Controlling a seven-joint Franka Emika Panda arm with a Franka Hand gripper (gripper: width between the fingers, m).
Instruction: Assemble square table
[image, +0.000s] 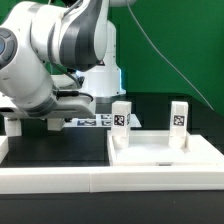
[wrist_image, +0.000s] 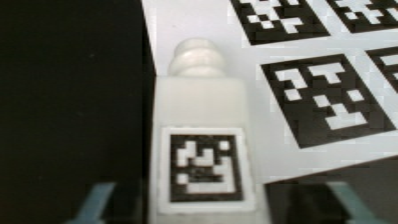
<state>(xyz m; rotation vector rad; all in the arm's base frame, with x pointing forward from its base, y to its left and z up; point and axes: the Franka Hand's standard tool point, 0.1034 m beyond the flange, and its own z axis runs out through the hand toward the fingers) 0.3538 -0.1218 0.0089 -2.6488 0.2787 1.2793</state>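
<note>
a short white leg (wrist_image: 199, 140) lies at the edge of the marker board (wrist_image: 338, 150), beside the black counter (wrist_image: 63, 100), between the spread jaws, which touch neither side. it looks light, stiff, smooth plastic, likely slippery; best pinched across the flat sides of its square body, not the narrow tip.

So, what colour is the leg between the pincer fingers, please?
White leg with a black-and-white tag; clearest in the wrist view.
</note>
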